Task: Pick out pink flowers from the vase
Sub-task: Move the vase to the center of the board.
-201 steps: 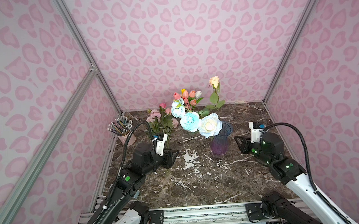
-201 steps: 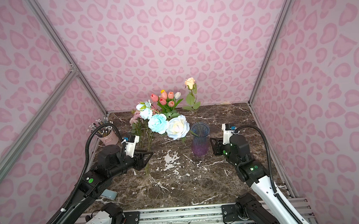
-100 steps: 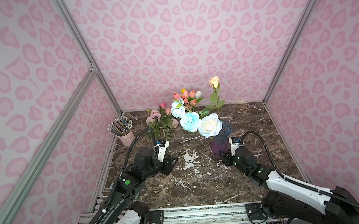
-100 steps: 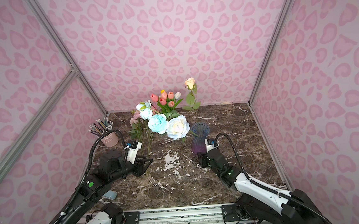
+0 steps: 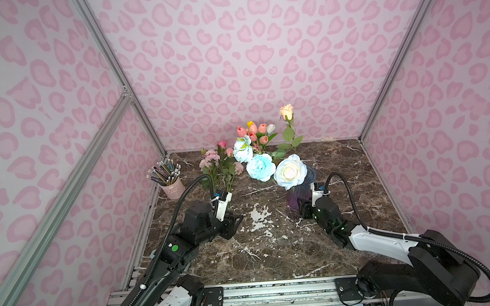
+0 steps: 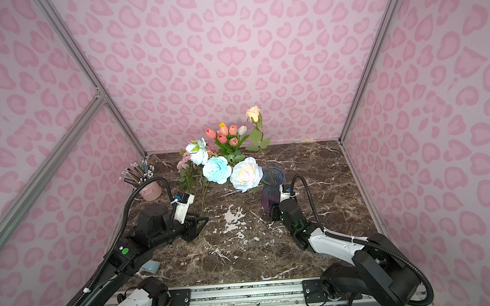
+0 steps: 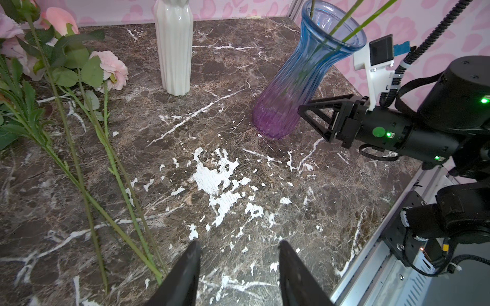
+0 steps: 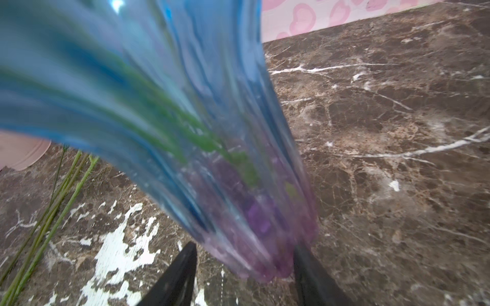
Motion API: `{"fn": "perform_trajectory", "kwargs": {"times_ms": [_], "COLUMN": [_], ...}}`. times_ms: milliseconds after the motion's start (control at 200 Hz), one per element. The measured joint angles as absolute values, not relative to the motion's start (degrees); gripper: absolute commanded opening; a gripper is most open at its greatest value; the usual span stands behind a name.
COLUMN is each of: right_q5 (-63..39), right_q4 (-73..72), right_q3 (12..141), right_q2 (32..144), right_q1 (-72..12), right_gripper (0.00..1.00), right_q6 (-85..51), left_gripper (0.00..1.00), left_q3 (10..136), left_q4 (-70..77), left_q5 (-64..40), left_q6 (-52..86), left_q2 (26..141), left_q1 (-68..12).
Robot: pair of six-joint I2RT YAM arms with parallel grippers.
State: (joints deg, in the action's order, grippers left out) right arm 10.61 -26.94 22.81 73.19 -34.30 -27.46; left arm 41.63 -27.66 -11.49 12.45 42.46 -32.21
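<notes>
Landmark: the blue-to-purple glass vase (image 7: 302,84) stands upright on the marble table (image 7: 159,148); all places below are given from it
Flowers laid out: pale pink roses (image 5: 210,158) lie flat on the table well to the left of the vase, clear of it
Long axis of laid stems: cut ends nearer the front edge than the vase's foot, blooms further back than its rim
Left gripper (image 7: 238,243): left of the vase and nearer the front edge, well above bare table just beside the cut ends; jaws apart, nothing between them
Flowers left standing: salmon-pink tulips (image 5: 253,128) stand upright behind and to the left of the vase, bunched with a yellow tulip (image 5: 249,124) and a white tulip (image 5: 270,128), apparently in the white vase (image 7: 173,47)
Vase contents: light blue peonies (image 5: 260,167), a white rose (image 5: 290,172) and a peach rose (image 5: 286,111); no pink bloom seen among them
Right gripper (image 8: 244,245): at the vase's foot, one finger on either side of the purple base; the close view is blurred, so clamped or merely flanking cannot be told
Deciding relation: judged, the tulips lie behind-left of the vase with near-vertical stems, so the jaws must straddle an upright stem; the left arm is free and seems the nearer, while the right is occupied at the vase's foot
</notes>
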Motion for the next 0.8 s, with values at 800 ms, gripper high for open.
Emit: {"fn": "perform_trajectory", "kwargs": {"times_ms": [800], "right_q5": [7.1], "right_q4": [-39.8], "right_q3": [34.2], "right_q2": [93.8], "right_q1": [-21.5], "right_gripper": [0.6], "right_q6": [-33.4], "left_gripper": [0.5], "left_q3": [41.6], "left_q4": [-27.7], "left_q5": [-11.3], "left_q6": [12.4], "left_q2": [44.4], "left_q1": [-33.4]}}
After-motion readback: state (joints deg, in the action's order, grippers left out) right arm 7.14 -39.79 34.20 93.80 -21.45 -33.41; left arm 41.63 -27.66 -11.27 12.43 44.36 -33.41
